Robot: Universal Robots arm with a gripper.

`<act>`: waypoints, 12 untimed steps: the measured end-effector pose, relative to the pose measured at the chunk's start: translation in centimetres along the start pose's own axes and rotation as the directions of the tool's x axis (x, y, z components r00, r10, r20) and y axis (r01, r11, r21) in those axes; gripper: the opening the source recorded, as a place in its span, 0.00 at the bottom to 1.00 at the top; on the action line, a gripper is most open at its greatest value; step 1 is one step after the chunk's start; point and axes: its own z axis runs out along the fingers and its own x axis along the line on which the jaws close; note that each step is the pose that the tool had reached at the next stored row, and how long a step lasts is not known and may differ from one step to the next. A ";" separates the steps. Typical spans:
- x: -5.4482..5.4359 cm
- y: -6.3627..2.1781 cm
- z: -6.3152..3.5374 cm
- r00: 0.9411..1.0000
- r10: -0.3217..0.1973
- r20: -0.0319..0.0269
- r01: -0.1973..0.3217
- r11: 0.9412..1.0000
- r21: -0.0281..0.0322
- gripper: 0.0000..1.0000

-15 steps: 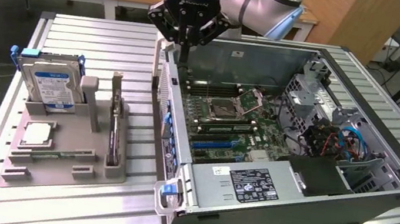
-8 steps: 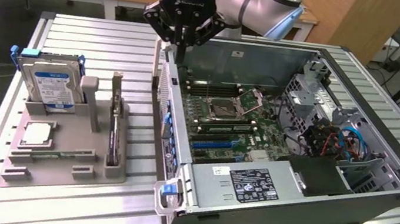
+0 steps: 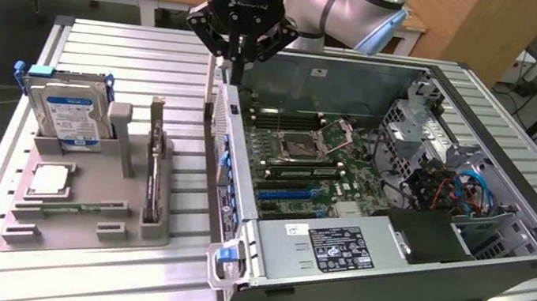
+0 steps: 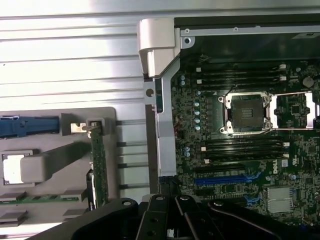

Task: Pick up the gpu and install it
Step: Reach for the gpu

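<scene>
- Black gripper (image 3: 237,55), jaws closed on nothing, hangs above the open dark metal computer case (image 3: 386,296) wall.
- Wrist view: thin dark-green gpu card (image 4: 98,167) stands edgewise in its grey plastic holder (image 4: 105,114) (untouched).

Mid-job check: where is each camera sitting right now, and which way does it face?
Exterior view: off the arm, raised, looking down at the open computer case and gray holder; the arm and its gripper, fingers shut, hang above the case's wall.
Wrist view: on the wrist, looking straight down across that wall; the gripper's dark linkage shows.
Shared: the empty processor socket, the graphics card standing in the holder, the hard drive.
</scene>
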 end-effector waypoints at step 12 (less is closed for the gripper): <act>0.9 -0.08 0.24 1.000 0.000 0.000 0.000 1.000 0.000 0.11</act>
